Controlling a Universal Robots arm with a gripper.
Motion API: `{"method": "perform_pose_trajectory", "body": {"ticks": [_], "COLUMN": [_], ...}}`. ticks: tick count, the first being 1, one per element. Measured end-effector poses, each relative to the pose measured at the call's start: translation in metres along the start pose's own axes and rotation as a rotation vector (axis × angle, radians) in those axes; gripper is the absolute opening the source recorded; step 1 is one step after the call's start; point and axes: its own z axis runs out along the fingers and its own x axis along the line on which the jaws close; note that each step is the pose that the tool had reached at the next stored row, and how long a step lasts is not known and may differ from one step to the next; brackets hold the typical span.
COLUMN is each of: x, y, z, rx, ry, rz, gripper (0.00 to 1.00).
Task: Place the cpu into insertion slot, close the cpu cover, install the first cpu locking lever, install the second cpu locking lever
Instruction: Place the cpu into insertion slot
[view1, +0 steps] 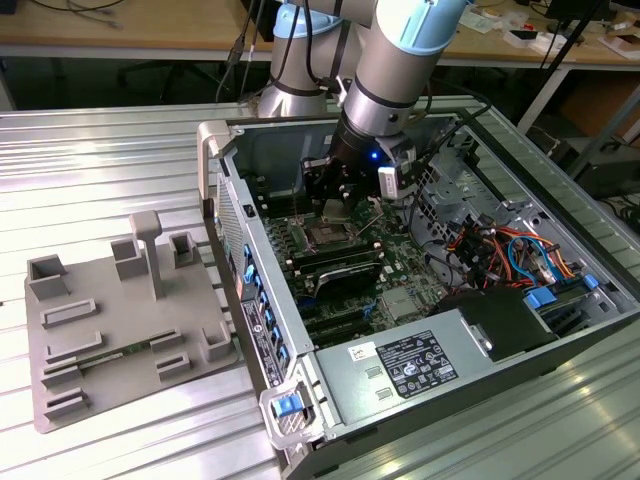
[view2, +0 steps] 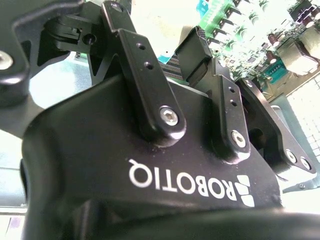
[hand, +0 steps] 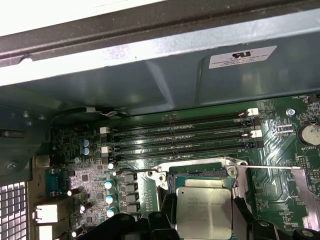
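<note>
- The exterior view shows my gripper (view1: 336, 203) inside the open case (view1: 232, 210), just above the dark insertion slot (view1: 328, 236).
- The first wrist view shows my fingers (hand: 241, 217) clamped either side of the cpu (hand: 204, 212), held over the green board (hand: 280, 200).

Cpu (hand: 204, 212) runs off the first wrist view's edge, both sides tucked behind my fingers (hand: 167, 207). Insertion slot (hand: 196, 172) mostly hidden behind cpu. Second wrist view: circuit board (view2: 237, 25) washed out, parts too blurry to ID.
</note>
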Motion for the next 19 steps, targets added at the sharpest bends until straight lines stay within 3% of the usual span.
{"method": "perform_pose_trajectory", "body": {"ticks": [19], "x": [0.0000], "y": [0.0000], "z": [0.0002], "rx": [-0.0001], "ry": [-0.0008], "rz": [0.009], "gripper": [0.55]}}
